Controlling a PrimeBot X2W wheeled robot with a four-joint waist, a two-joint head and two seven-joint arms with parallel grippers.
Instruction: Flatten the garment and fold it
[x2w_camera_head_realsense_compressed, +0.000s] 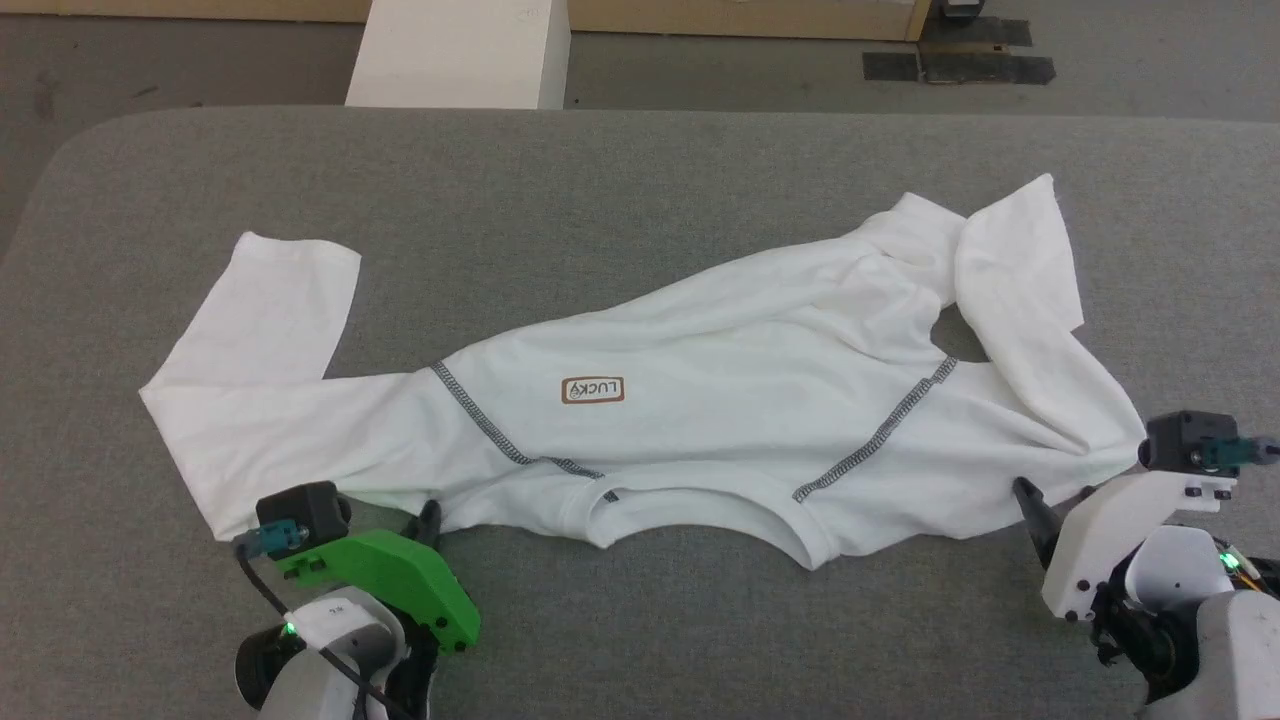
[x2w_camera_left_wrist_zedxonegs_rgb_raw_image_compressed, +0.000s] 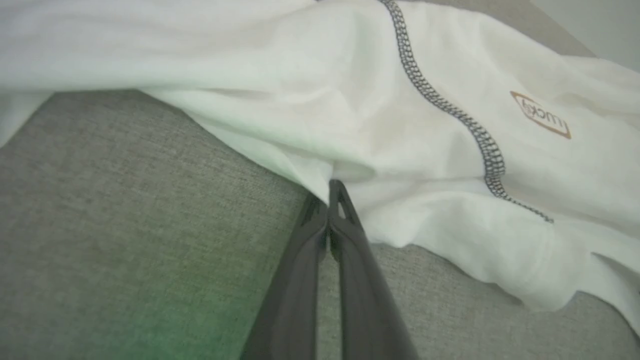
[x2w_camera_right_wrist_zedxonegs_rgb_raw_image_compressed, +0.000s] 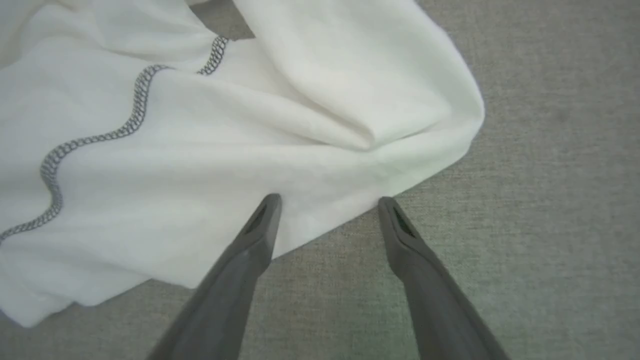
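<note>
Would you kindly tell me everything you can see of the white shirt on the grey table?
The garment is a soft white long-sleeved shirt with grey stitched shoulder seams, a round collar nearest the robot and a brown-outlined LUCKY patch. It lies rumpled on the grey table, one sleeve bent, the other folded over. The left gripper is shut on its edge; the open right gripper straddles its edge.
</note>
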